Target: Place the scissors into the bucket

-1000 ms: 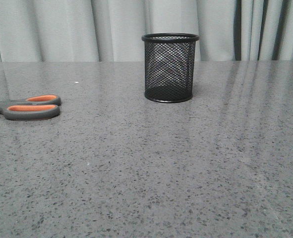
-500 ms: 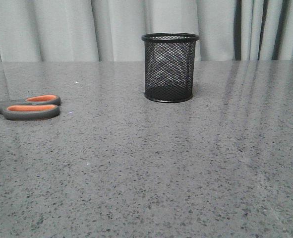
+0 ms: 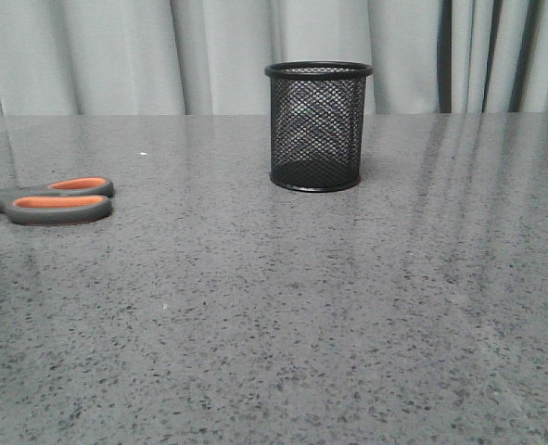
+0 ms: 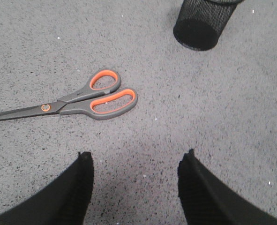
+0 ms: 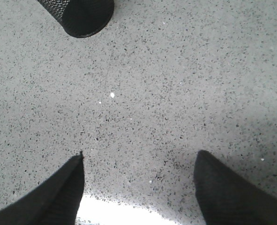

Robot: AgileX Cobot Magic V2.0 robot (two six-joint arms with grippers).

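Observation:
The scissors (image 3: 56, 200) lie flat at the table's left, grey handles lined in orange; their blades run off the left edge of the front view. In the left wrist view the scissors (image 4: 82, 100) show all but their blade tips, closed, blades pointing away from the bucket. The bucket (image 3: 318, 126), a black mesh cup, stands upright at the table's middle back; it also shows in the left wrist view (image 4: 198, 28) and the right wrist view (image 5: 79, 14). My left gripper (image 4: 137, 158) is open and empty above the table, short of the scissors' handles. My right gripper (image 5: 139, 154) is open and empty over bare table.
The grey speckled table (image 3: 348, 297) spreads across the front view. Pale curtains (image 3: 116, 56) hang behind its far edge. Neither arm shows in the front view.

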